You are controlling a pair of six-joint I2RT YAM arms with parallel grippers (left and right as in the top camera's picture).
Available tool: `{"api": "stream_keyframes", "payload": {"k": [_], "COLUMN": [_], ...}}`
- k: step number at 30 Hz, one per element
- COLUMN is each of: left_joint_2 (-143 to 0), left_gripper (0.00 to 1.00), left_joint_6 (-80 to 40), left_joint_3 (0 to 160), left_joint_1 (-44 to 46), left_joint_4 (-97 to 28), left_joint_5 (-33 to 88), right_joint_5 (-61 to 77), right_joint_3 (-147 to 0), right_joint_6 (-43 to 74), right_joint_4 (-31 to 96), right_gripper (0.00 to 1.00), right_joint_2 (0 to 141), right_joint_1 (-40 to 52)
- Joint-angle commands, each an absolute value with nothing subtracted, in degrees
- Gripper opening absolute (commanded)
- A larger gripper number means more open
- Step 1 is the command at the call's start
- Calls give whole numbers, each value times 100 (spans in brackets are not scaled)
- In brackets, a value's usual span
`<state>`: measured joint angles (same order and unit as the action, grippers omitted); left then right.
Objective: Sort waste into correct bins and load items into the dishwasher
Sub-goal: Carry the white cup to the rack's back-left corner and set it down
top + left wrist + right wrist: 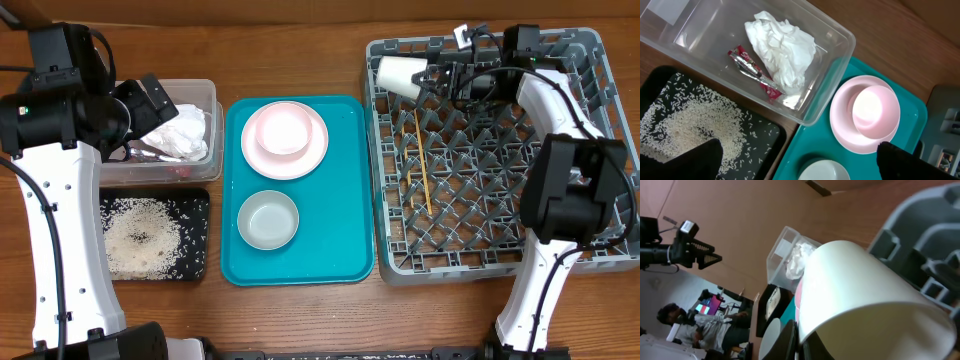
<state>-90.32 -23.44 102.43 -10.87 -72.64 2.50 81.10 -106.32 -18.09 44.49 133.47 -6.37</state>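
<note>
My right gripper is shut on the rim of the small white cup, held on its side over the back-left corner of the grey dish rack. In the right wrist view the cup takes up the right-centre of the frame, its rim pinched between my fingers. The wooden chopsticks lie in the rack. My left gripper hangs open and empty above the clear tub, which holds the white napkin and the red wrapper. Rice lies in the black tray.
The teal tray between the bins and the rack carries the pink plate with a pale bowl on it, and a whitish bowl nearer the front. Bare wooden table surrounds everything.
</note>
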Motion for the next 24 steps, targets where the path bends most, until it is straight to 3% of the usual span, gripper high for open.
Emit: {"api": "stream_keyframes", "payload": {"k": [1,21,24], "left_joint_2": [-9032,-9032,-9032], "left_gripper": [100,100,100], "left_joint_6": [-2272,-2272,-2272], "left_joint_3": [10335,10335,10335], "left_joint_1": [-1085,-1085,-1085], "left_joint_4": [-7264,-7264,-7264], "left_joint_5": [213,213,213], "right_joint_5": [8125,7929,7929], "right_joint_3": [-10613,-10613,-10615], "right_joint_6": [-1887,-1885,-1887], "right_joint_4": [4421,5120,5349], "right_gripper": [4,13,22], "right_joint_2": [13644,13703,13701], "right_joint_1": [-666,-1177,-1267]}}
